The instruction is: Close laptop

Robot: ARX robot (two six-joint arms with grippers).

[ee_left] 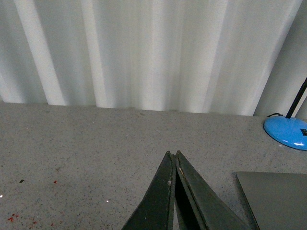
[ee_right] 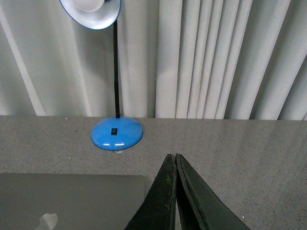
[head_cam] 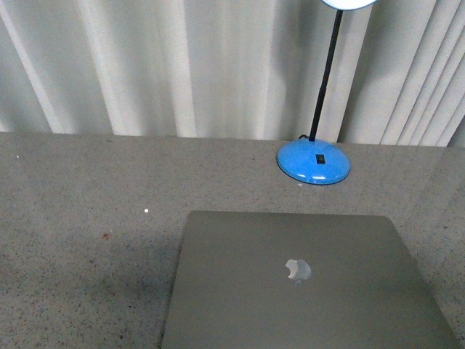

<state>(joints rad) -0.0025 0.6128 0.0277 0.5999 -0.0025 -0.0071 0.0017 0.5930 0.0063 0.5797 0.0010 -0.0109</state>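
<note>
The laptop (head_cam: 301, 283) is lying flat on the grey speckled counter (head_cam: 87, 218) with its lid down, the pale apple logo (head_cam: 297, 270) facing up on the grey-silver lid. The lid is sitting level, and no keyboard or screen is showing in any view. Taking the laptop as the landmark: a desk lamp is standing just beyond its far edge, toward the curtain, its round blue base (head_cam: 313, 162) resting on the counter clear of the lid and not touching it. A thin black stem (head_cam: 325, 76) is rising upright from that base toward a white shade that the front view is cutting off at the top. Pleated white curtains (head_cam: 182, 65) are hanging behind the counter, further off from the laptop than the lamp. In the left wrist view the left claw (ee_left: 172, 155) is showing its two dark fingers pressed together at the tips, holding nothing, hovering above bare counter beside the laptop's corner (ee_left: 276, 196). In the right wrist view the right claw (ee_right: 171, 158) is likewise pinched closed and empty, its tips meeting just off the laptop's edge (ee_right: 72, 201), on the near side of the lamp base (ee_right: 116, 132). Neither claw is touching the lid.
</note>
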